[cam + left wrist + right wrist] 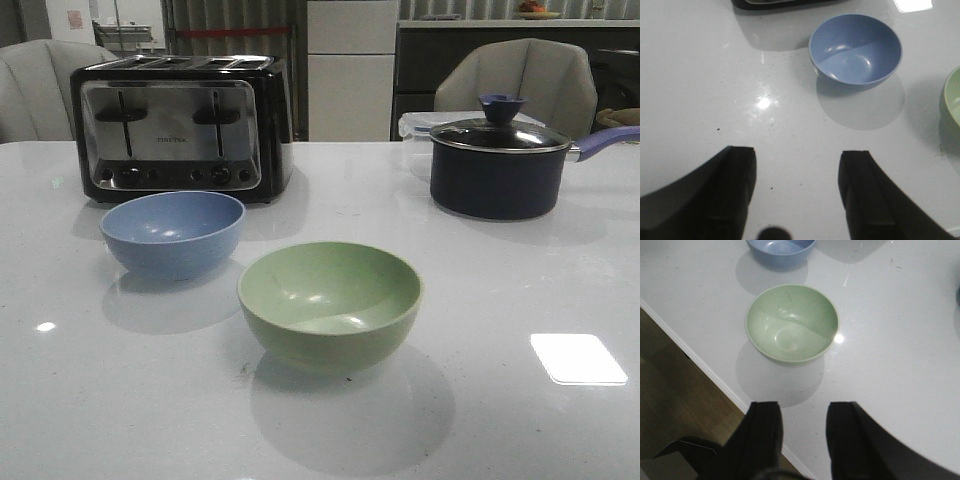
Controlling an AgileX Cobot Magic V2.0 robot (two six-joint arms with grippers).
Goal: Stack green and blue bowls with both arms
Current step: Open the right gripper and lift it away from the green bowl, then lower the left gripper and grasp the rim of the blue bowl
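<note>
The pale green bowl [330, 303] sits upright near the middle of the white table; it is empty [791, 323]. To its left and a little farther back stands the dusty blue bowl [174, 232], also upright and empty [855, 50]. The two bowls stand apart. Neither arm shows in the front view. My left gripper [797, 156] hangs open over bare table, short of the blue bowl. The right gripper [804, 407] is open above the table's front edge, short of the green bowl. Nothing is between either pair of fingers.
A black and chrome toaster [180, 125] stands at the back left, right behind the blue bowl. At the back right is a dark saucepan [497, 165] with a blue knob and handle. The table's front edge [700, 362] drops to a wooden floor.
</note>
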